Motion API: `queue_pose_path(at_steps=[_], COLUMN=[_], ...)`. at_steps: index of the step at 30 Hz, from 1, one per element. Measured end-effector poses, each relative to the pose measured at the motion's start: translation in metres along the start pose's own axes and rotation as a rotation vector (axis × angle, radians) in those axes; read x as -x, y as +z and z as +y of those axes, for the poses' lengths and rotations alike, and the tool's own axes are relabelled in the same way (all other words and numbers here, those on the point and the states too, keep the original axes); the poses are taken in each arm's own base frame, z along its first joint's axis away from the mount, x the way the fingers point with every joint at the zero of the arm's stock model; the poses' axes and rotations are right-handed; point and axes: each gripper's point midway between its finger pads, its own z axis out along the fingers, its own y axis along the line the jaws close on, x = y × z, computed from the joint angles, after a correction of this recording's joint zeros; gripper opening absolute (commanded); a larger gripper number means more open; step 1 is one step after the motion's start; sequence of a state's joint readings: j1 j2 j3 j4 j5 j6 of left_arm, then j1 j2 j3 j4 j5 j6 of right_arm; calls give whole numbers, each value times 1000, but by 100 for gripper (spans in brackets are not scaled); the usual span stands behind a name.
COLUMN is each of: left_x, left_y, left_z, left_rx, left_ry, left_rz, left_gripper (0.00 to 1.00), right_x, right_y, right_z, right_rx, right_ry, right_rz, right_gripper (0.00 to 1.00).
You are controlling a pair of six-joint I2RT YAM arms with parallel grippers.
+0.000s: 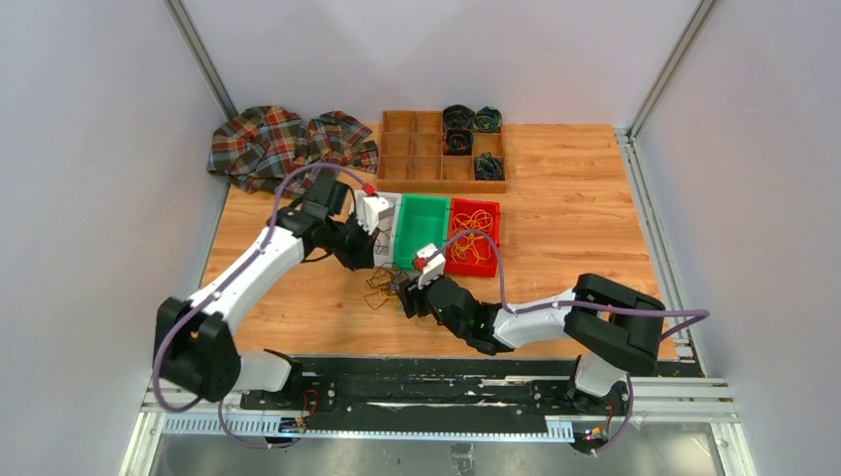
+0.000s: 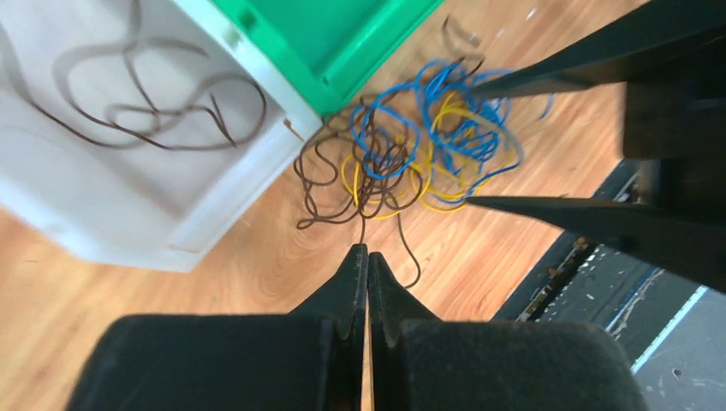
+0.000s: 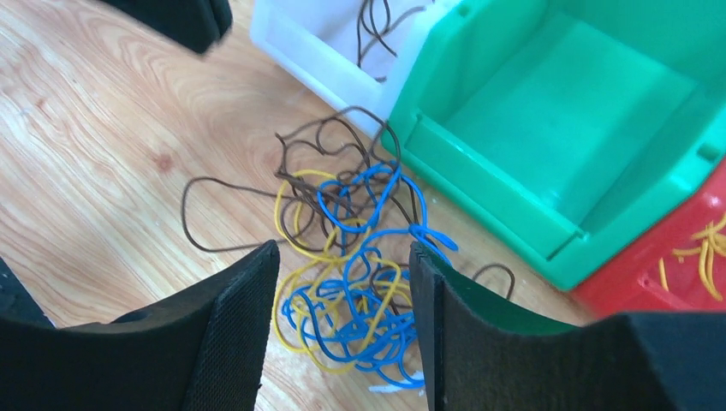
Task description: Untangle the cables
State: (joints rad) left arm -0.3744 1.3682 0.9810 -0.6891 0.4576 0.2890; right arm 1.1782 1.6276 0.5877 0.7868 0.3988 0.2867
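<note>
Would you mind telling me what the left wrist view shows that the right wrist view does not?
Left wrist only: the pale line along the black strip edging the table. Right wrist only: the red bin holding yellow wire. Both: the cables, a blue, yellow and brown clump on the table, beside the green bin and the white bin.

From above, the tangled clump of thin brown, yellow and blue cables (image 1: 381,289) is half hidden under the right arm's black gripper (image 1: 406,296) — strands too small to separate. The right wrist view's edge cuts off the red plastic bin (image 3: 659,282).
</note>
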Motion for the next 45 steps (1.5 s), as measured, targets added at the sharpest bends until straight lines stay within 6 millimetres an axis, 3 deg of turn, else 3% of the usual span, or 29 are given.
queue_pose_path(at_steps=[3, 6, 12, 15, 19, 22, 27, 30, 35, 40, 45], left_x=[33, 49, 46, 43, 32, 21, -13, -21, -25, -36, -30], left_y=[-39, -70, -106, -106, -94, -70, -25, -16, 1, 21, 32], left_z=[-13, -27, -53, -55, -50, -38, -21, -18, -5, 7, 17], left_rx=[12, 15, -8, -17, -29, -41, -57, -49, -1, 35, 60], left_ry=[71, 116, 140, 140, 136, 93, 1, -22, -60, -116, -131], left_rz=[-104, -172, -208, -199, -151, -68, 73, 85, 66, 85, 62], left_gripper=[1, 1, 1, 2, 22, 39, 56, 58, 58, 58, 55], right_x=[13, 31, 74, 75, 74, 70, 31, 0, -31, -50, -59], right_y=[4, 6, 3, 3, 0, -1, 9, 16, 16, 7, -7], right_z=[6, 12, 25, 24, 21, 18, 12, 7, 0, -6, -13], right_rx=[13, 27, 66, 63, 50, 39, 13, -3, -18, -21, -16], right_ry=[-7, -11, -4, -13, -18, -24, -58, -79, -81, -61, -35], right_rz=[-22, -51, -137, -136, -128, -112, -14, 64, 135, 164, 164], right_gripper=[62, 64, 64, 63, 61, 60, 58, 53, 33, 16, 13])
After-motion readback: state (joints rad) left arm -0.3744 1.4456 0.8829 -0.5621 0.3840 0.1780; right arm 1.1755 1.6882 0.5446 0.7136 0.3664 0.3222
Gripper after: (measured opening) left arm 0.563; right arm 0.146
